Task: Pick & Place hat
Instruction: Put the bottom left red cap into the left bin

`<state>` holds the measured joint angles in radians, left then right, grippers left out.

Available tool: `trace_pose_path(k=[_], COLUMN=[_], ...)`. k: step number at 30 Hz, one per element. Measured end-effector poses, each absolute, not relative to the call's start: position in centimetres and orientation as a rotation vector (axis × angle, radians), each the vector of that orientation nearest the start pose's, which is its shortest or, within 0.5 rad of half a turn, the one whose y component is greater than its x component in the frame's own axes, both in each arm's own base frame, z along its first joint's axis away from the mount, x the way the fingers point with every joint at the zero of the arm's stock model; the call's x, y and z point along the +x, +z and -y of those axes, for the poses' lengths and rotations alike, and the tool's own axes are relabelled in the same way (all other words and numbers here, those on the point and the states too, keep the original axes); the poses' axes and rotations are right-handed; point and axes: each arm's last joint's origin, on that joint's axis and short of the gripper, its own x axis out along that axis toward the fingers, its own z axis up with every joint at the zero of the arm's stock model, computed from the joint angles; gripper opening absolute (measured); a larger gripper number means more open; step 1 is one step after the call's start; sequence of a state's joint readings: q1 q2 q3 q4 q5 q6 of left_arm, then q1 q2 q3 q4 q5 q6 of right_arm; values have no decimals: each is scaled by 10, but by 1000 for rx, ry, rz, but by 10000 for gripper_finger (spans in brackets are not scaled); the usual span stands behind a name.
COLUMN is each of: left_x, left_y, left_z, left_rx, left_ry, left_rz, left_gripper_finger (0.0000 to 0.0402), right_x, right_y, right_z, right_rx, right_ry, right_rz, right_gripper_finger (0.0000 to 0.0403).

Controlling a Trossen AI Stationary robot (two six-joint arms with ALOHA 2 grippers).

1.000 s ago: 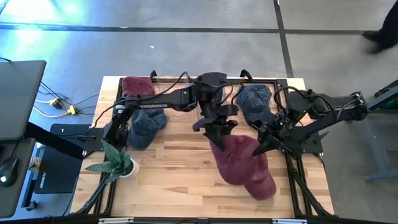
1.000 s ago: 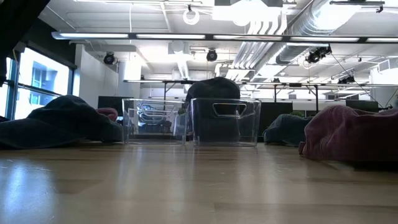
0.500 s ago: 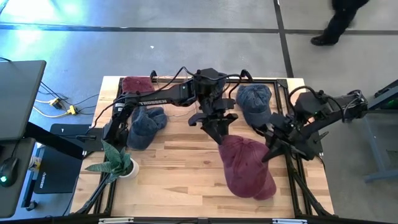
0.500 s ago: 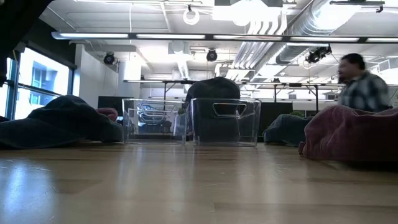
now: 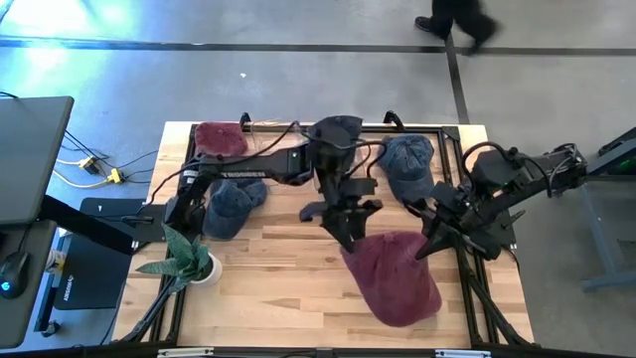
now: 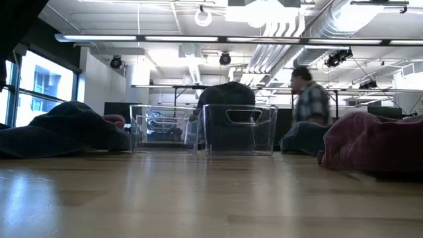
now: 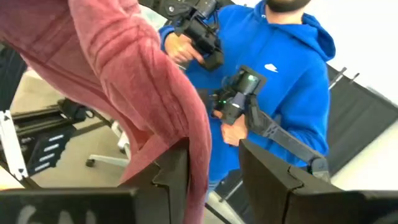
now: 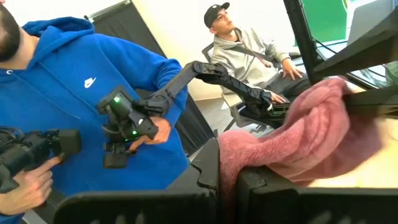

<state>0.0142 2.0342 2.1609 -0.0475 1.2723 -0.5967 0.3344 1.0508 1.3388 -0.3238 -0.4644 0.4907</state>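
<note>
A maroon fleece hat (image 5: 393,283) hangs between my two grippers over the table's near right part. In the low view it does not show. My left gripper (image 5: 347,237) is at the hat's left end, pointing level. Its fingers stand partly apart in the left wrist view (image 7: 211,177), with a hanging fold of the hat between them. My right gripper (image 5: 425,247) is at the hat's right end, shut on the cloth (image 8: 229,180). My left gripper has a hanging fold of the hat's edge (image 7: 196,155) between its fingers. The cloth lies against one finger (image 7: 171,171); a gap shows between it and the other finger (image 7: 267,177). The fingers come in level. My right gripper pinches the hat's edge (image 8: 233,155) between its two fingers, coming in level from the table's right. The cloth bunches up beyond the fingers, and how many layers are held cannot be told.
Two clear bins (image 6: 238,129) stand at the far centre, one with a dark hat (image 5: 336,129) on it. Blue hats lie at the left (image 5: 234,202) and far right (image 5: 407,162), and a maroon one (image 5: 219,137) at the far left. A plant (image 5: 184,257) stands near left. People are close by.
My left gripper has gone a little toward the table's near edge and rolled about its own line. The hat's left end has come with it, and the hat now lies broader and nearer the near edge. A person has walked left across the floor beyond the table.
</note>
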Motion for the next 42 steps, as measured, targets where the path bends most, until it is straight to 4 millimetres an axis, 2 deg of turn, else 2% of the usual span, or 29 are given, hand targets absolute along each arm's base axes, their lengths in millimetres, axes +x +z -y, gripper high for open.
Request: trace_pose_path(k=[4,10,15,18,25,32,37,42], left_x=[451,450,449,448,449,451,454,467], left_y=[436,436,438,445,449,448,449,436], left_z=[26,21,22,22,11,-8,1,13], left_rx=[-427,-404,-379,-338,-438,-476,-499,-537], left_ry=[-1220,-1240,-1263,-1276,-1217,-1096,-1006,-954], left_rz=[-275,-265,-242,-180,-208,-180,-133,-133], left_gripper_finger=[98,11,7,3,40,145,213,239], right_x=[183,174,166,166,173,176,179,182], right_y=[458,462,469,470,468,468,467,465], right_z=[-77,-76,-81,-83,-83,-77,-73,-71], right_rx=[468,487,530,511,458,441,435,435], right_ry=[774,790,907,901,846,810,782,760], right_rz=[-225,-206,-194,-171,-143,-127,-121,-137], right_gripper_finger=[4,4,2,4,3,3,2,4])
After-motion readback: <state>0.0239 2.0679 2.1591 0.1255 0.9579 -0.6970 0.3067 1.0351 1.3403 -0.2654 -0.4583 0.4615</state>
